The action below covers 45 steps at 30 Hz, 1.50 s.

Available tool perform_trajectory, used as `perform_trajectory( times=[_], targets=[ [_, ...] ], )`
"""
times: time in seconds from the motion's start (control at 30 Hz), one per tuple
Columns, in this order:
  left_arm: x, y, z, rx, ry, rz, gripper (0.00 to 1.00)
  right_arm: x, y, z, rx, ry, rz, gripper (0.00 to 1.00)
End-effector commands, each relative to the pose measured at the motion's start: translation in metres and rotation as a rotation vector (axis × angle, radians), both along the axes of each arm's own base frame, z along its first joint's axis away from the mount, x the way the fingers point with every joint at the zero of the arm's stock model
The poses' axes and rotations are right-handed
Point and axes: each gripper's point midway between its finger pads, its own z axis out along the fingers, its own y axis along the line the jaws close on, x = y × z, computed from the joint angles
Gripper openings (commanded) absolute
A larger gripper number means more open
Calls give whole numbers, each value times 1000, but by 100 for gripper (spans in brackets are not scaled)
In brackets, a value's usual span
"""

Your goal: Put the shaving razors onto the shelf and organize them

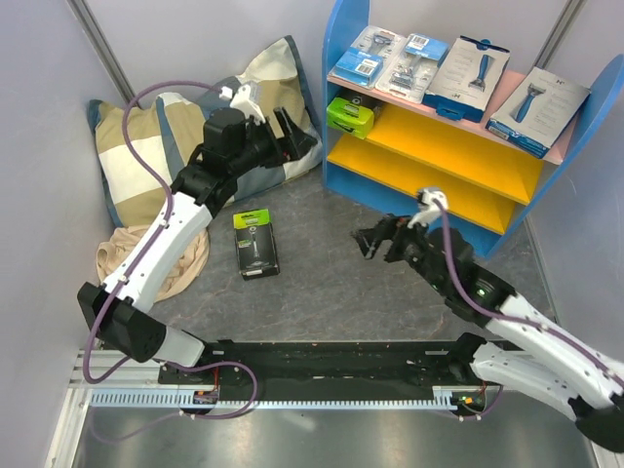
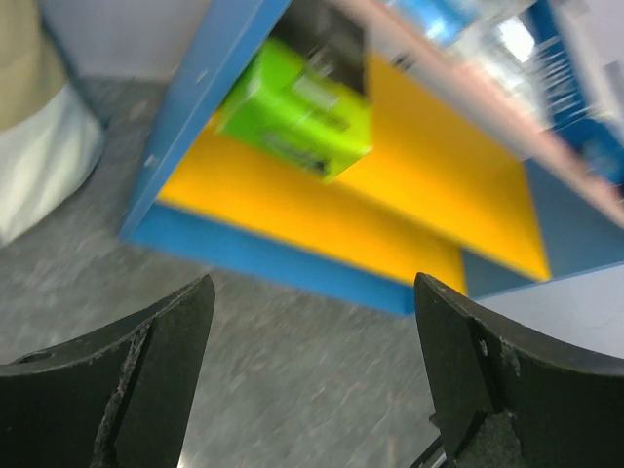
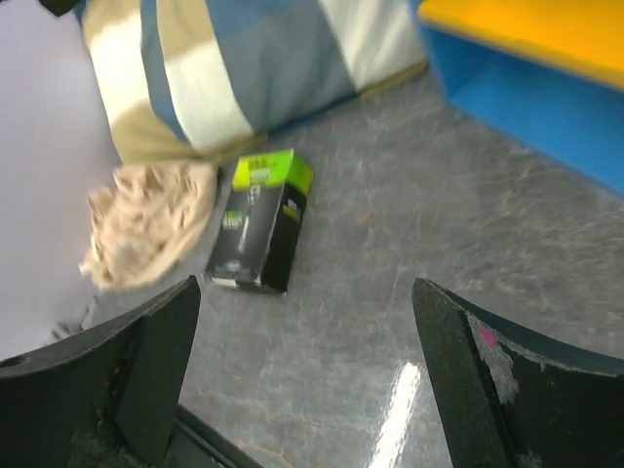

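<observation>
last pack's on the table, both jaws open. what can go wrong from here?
1. The black-and-lime box lies beside the left arm, facing the right gripper; a right-side reach may hit that arm.
2. The left gripper hangs close to the shelf side panel and the green box on the yellow board; a swing could knock either.
3. Flat on the table, the box may slide instead of lifting.

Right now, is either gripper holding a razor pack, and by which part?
Nothing is held. The left gripper and right gripper are both open and empty.
</observation>
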Motion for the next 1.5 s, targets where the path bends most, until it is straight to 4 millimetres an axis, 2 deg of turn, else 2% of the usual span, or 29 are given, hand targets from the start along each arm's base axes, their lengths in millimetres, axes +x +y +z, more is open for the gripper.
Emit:
perform_trajectory(
  times=[0.0,0.03,0.07,0.13,0.17,0.27,0.47,0.5,0.53,0.6,0.67,0.7,0.73,0.8,0.83,0.87,0.9,0.93,0.97,1.0,1.03,1.13,1.17,1.2,1.27,1.3,1.33,1.43,1.47],
  targets=[
    [-15,18,-82,121,177,-37,90,7,54,-16,-88,55,204,98],
    [-16,22,-92,126,201,-30,90,7,65,-15,-83,57,244,98],
    [-17,29,-112,140,243,-18,90,8,80,-32,-103,100,300,98],
    [-19,38,-131,145,288,-16,91,11,96,-47,-99,134,345,98],
    [-24,42,-150,153,334,-11,91,8,104,-49,-85,137,381,98],
    [-29,59,-180,151,417,24,91,13,117,-63,-66,164,408,98],
    [-35,95,-205,143,471,97,92,22,141,-84,-50,213,452,98],
    [-37,99,-202,136,463,103,92,22,148,-79,-36,208,479,98],
    [-39,108,-208,136,475,124,92,24,153,-87,-39,226,488,98],
    [-44,118,-207,127,468,143,92,26,160,-85,-18,231,504,98],
    [-50,130,-216,118,492,172,92,31,168,-94,-12,244,509,98],
    [-53,134,-214,108,487,180,92,34,173,-90,2,237,512,98],
    [-57,141,-223,103,512,200,91,36,178,-102,-5,263,521,98],
    [-61,149,-230,98,525,226,91,42,189,-99,13,253,541,98],
    [-65,156,-239,97,547,249,91,43,195,-112,12,288,553,98],
    [-68,160,-245,99,565,266,90,44,200,-116,15,297,565,98],
    [-69,165,-251,100,578,292,90,49,207,-111,32,288,576,98],
    [-73,172,-263,97,613,319,89,52,213,-128,23,330,582,98],
    [-73,175,-268,95,624,326,89,52,218,-131,25,346,601,98],
    [-74,176,-275,89,641,324,89,57,225,-125,39,333,605,98],
    [-77,177,-281,82,662,325,88,60,230,-138,39,358,607,98],
    [-77,175,-297,73,694,314,86,69,243,-152,45,404,604,98],
    [-75,175,-304,70,706,315,85,74,248,-150,48,401,604,98],
    [-75,173,-307,60,710,310,83,76,249,-164,29,427,595,98],
    [-75,167,-316,32,710,283,82,82,254,-167,28,430,590,97],
    [-79,165,-324,25,727,278,80,83,255,-180,14,456,585,96],
    [-80,164,-327,17,729,270,80,84,257,-183,14,463,583,95],
    [-83,156,-336,-9,728,226,75,83,260,-196,36,490,588,89],
    [-83,154,-337,-16,729,214,71,82,261,-203,40,504,585,81]
  ],
)
